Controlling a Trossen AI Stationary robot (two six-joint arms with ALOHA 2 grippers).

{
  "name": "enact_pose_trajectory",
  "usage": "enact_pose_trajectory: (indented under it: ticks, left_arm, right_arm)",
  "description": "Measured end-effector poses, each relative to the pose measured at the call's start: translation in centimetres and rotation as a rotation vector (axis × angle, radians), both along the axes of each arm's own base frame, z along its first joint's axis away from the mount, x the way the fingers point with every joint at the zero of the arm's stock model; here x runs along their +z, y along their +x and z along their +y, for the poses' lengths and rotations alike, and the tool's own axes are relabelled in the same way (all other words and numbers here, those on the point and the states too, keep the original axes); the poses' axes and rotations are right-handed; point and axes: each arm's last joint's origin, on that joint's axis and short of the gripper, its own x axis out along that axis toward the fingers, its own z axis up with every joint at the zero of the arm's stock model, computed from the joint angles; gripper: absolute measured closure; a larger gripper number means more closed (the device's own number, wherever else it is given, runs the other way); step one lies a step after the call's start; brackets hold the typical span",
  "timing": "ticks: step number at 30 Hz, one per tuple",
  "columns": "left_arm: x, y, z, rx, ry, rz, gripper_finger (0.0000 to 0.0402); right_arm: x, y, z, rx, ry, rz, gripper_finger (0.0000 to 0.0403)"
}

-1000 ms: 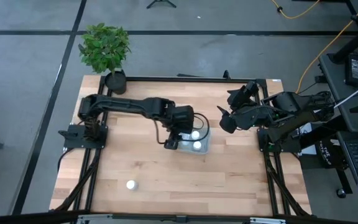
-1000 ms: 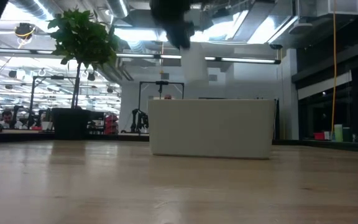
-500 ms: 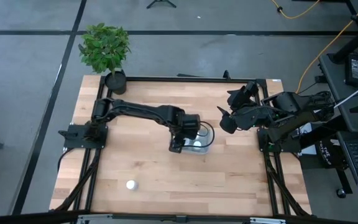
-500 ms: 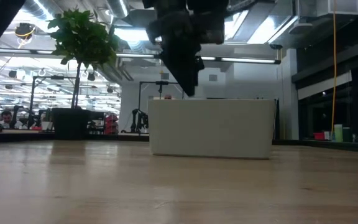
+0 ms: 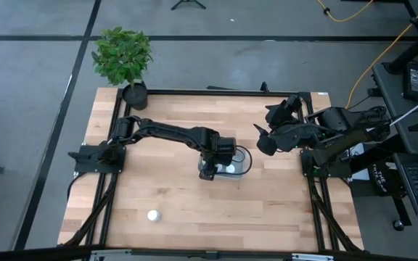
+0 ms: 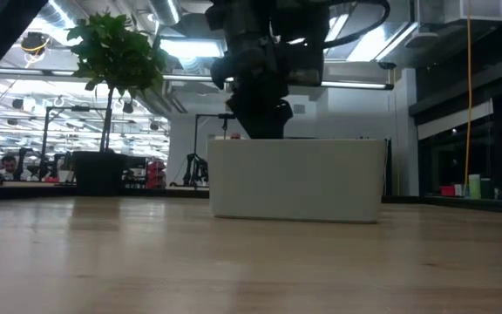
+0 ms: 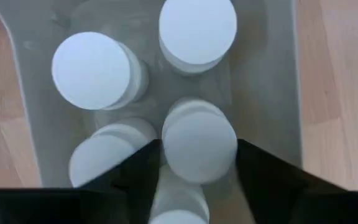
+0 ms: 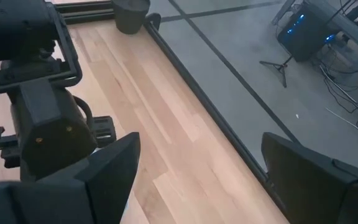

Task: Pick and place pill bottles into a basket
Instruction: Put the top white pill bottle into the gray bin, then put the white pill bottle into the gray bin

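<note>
The pale grey-blue basket (image 5: 247,161) stands mid-table; it also shows in the low view (image 6: 295,179). My left gripper (image 5: 210,170) reaches down into it (image 6: 264,122) and is letting go of one white pill bottle (image 7: 199,146). Several other white bottles stand upright in the basket around it, among them one (image 7: 92,70) and another (image 7: 197,31). One more bottle (image 5: 152,214) stands alone on the table near its front left. My right gripper (image 5: 261,141) waits open and empty at the table's right side (image 8: 201,140). My left gripper has the bottle between its two opening fingers (image 7: 143,169), one on each side just below the cap (image 7: 199,146). The fingers come from above, pointing down. The bottle is upright inside the basket; whether its base rests on the basket's floor is hidden.
A black pot with a green plant (image 5: 124,56) stands at the table's far left corner and shows in the low view (image 6: 116,61). Bare wooden tabletop (image 5: 267,210) lies in front of the basket. A black frame (image 5: 216,92) runs along the table's edges.
My left gripper has come down over the basket to its rim. The basket and the loose bottle have stayed where they were.
</note>
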Motion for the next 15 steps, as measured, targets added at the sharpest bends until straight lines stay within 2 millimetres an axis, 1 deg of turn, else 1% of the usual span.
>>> enact_pose_trajectory:
  ticks: [3, 5, 7, 9, 11, 13, 15]
  left_arm:
    - [0.5, -0.2, 0.0, 0.017, -0.006, -0.001, 0.0145]
    - [1.4, -0.3, -0.4, 0.011, -0.002, -0.006, 0.0114]
    - [2.8, -0.4, -0.7, 0.009, 0.028, -0.017, 0.0094]
    - [4.3, -0.8, -1.0, 0.001, 0.074, 0.010, 0.0085]
    - [6.3, -1.0, -1.3, -0.001, 0.132, 0.005, 0.0083]
    - [8.5, -1.7, -1.2, 0.013, 0.210, 0.007, 0.0085]
    - [10.9, -2.4, -1.0, 0.061, 0.293, -0.035, 0.0088]
  right_arm:
    - [0.0, 0.0, 0.0, 0.010, -0.011, 0.011, 0.0068]
    - [0.0, 0.0, 0.0, 0.014, -0.016, 0.016, 0.0068]
    - [0.0, 0.0, 0.0, 0.019, -0.021, 0.021, 0.0068]
    - [0.0, 0.0, 0.0, 0.025, -0.028, 0.028, 0.0068]
    - [0.0, 0.0, 0.0, 0.027, -0.028, 0.029, 0.0068]
    - [0.0, 0.0, 0.0, 0.042, -0.021, 0.038, 0.0068]
    - [-0.1, 0.1, 0.1, 0.077, -0.007, 0.058, 0.0068]
